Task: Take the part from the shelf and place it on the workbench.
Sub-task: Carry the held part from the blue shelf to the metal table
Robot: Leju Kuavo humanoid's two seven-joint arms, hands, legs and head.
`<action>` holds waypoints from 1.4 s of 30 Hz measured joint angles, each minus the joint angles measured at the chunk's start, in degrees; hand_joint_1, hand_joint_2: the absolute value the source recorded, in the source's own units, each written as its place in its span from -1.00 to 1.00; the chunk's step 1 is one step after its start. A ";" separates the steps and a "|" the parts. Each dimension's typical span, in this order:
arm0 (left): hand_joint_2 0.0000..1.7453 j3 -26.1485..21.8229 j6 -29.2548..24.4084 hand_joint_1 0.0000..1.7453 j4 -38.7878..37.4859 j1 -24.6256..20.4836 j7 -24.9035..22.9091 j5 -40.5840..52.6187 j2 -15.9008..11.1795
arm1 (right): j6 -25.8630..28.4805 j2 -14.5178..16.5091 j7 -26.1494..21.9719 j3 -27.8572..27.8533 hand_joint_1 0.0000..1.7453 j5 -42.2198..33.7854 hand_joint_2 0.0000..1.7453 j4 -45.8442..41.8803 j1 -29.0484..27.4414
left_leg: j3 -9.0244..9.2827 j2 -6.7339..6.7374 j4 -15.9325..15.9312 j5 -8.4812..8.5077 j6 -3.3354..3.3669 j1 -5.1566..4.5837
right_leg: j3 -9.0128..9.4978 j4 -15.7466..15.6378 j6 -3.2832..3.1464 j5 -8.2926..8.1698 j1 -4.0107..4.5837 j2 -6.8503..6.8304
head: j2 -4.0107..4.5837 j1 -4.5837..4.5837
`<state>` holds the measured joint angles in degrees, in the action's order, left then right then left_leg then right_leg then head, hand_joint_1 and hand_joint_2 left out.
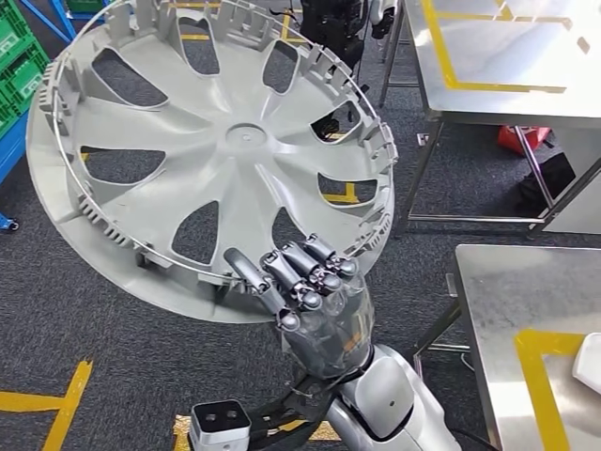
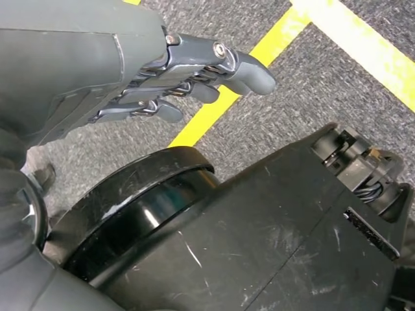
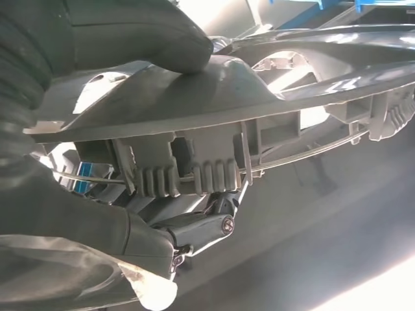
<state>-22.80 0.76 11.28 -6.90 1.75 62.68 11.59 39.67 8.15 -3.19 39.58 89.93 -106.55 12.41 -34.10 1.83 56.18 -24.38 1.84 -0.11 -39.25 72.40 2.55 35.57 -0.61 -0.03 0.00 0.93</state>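
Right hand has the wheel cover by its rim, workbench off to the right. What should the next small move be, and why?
Probably carry the wheel cover rightward toward the workbench: the right hand grips its rim, it hangs over carpet, and the left hand hangs idle.

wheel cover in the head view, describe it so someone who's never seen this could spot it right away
Start at the dark carpeted floor with yellow tape lines, left of the steel workbench. Held up above it by the right hand is the wheel cover, a large round grey plastic disc. Its curved spoke openings, wire ring and clips around the rim set it apart from the flat metal tables nearby.
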 joint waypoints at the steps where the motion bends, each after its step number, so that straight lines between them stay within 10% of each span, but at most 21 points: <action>1: 1.00 0.03 0.00 -1.00 0.00 -0.01 -0.04 -0.06 0.00 | 0.00 -0.07 -0.04 0.03 1.00 0.00 1.00 0.00 0.00 | -0.07 0.34 0.13 -0.04 -0.08 0.04 | 0.21 -0.34 0.16 -0.81 -0.15 -0.11 | 0.00 0.01; 6: 1.00 0.09 -0.03 -1.00 0.00 -0.04 -0.47 -0.20 -0.07 | 0.00 -0.15 -0.33 0.11 1.00 0.00 1.00 -0.01 0.10 | -0.31 2.01 1.39 -0.57 -1.61 0.02 | 7.38 -14.40 -0.08 -6.50 -0.15 -3.12 | 0.00 -0.03; 10: 1.00 0.11 -0.07 -1.00 0.00 -0.18 -0.64 -0.28 -0.04 | -0.01 -0.14 -0.39 0.15 1.00 0.01 1.00 -0.01 0.14 | -0.67 2.47 2.43 -1.36 -2.78 0.34 | 6.96 -14.44 -2.00 -7.22 0.06 -1.09 | 0.00 -0.20; 14: 1.00 0.10 -0.06 -1.00 0.00 -0.21 -0.64 -0.39 -0.05 | -0.02 -0.13 -0.36 0.15 1.00 0.02 1.00 0.00 0.16 | -5.57 -1.09 15.33 -8.92 -3.18 0.56 | 6.29 -14.55 -3.18 -7.93 0.18 1.03 | 0.00 -0.69; 16: 1.00 0.10 -0.05 -1.00 0.00 -0.35 -0.64 -0.45 -0.06 | -0.02 -0.13 -0.37 0.16 1.00 0.03 1.00 0.00 0.15 | -6.21 -1.53 18.32 -9.44 -2.85 0.51 | 6.10 -14.53 -3.36 -8.14 0.45 2.34 | 0.00 -0.73; 20: 1.00 0.11 -0.06 -1.00 0.00 -0.16 -0.70 -0.34 -0.11 | -0.02 -0.13 -0.37 0.18 1.00 0.03 1.00 0.00 0.19 | 0.61 -5.08 5.45 -3.35 -1.55 0.41 | 5.90 -14.40 -3.01 -8.48 0.58 5.23 | 0.00 -0.68; 23: 1.00 0.12 -0.11 -1.00 0.01 -0.03 -0.72 -0.29 -0.20 | -0.01 -0.13 -0.37 0.16 1.00 0.03 1.00 -0.02 0.31 | 1.96 -6.05 1.80 -3.14 -1.16 0.24 | 4.87 -14.37 -1.97 -9.06 0.19 6.95 | 0.00 -0.88; 26: 1.00 0.17 -0.13 -1.00 0.02 -0.05 -0.73 -0.28 -0.04 | 0.00 -0.15 -0.36 0.20 1.00 0.00 1.00 -0.02 0.32 | 2.16 -3.89 0.60 -2.68 -0.70 0.43 | 3.03 -12.42 -1.21 -7.68 0.27 4.40 | 0.01 -0.65; 28: 1.00 0.20 -0.13 -1.00 0.02 0.13 -0.76 -0.33 0.00 | 0.00 -0.17 -0.41 0.34 1.00 -0.01 1.00 -0.01 0.36 | 2.19 -2.32 0.29 -2.49 -0.46 0.42 | 0.09 -6.38 -0.83 -4.30 0.40 1.35 | 0.01 -0.36; 31: 1.00 0.24 -0.04 -1.00 0.02 0.23 -0.80 -0.41 -0.12 | 0.00 -0.22 -0.65 0.51 1.00 0.01 1.00 0.00 0.28 | 2.10 0.16 0.36 -2.53 -0.42 0.32 | -3.04 1.02 -0.23 -2.08 0.20 0.42 | 0.00 -0.32; 37: 1.00 0.75 0.47 -1.00 0.02 0.17 -0.95 -0.23 -0.24 | 0.00 -0.24 -1.89 0.49 1.00 0.00 1.00 -0.37 0.09 | 2.16 3.55 0.92 -2.95 -1.41 -0.17 | 6.11 -14.87 -1.15 -7.84 0.61 -3.95 | 0.00 -0.35; 39: 1.00 1.19 0.60 -1.00 0.03 -0.03 -1.34 -0.11 -0.19 | 0.00 -0.24 -2.36 0.33 1.00 0.01 1.00 -0.71 -0.15 | 2.15 4.36 1.01 -3.02 -1.91 -0.21 | 6.00 -14.93 -1.86 -8.19 0.65 -2.76 | 0.00 -0.34; 42: 1.00 1.65 0.84 -1.00 0.08 -0.30 -1.73 0.12 -0.03 | 0.00 -0.24 -2.83 0.10 1.00 -0.01 1.00 -1.11 -0.39 | 0.69 1.24 4.99 -6.00 -2.75 0.22 | 5.91 -15.25 -2.83 -8.75 0.26 -0.98 | 0.00 -0.60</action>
<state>-21.15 1.60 11.36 -7.20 0.02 62.79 11.56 39.67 7.91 -6.02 39.69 89.92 -107.66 12.02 -33.42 3.07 61.17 -30.38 -0.91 0.12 -33.33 57.15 -0.28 26.82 -0.36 -1.02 0.00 0.33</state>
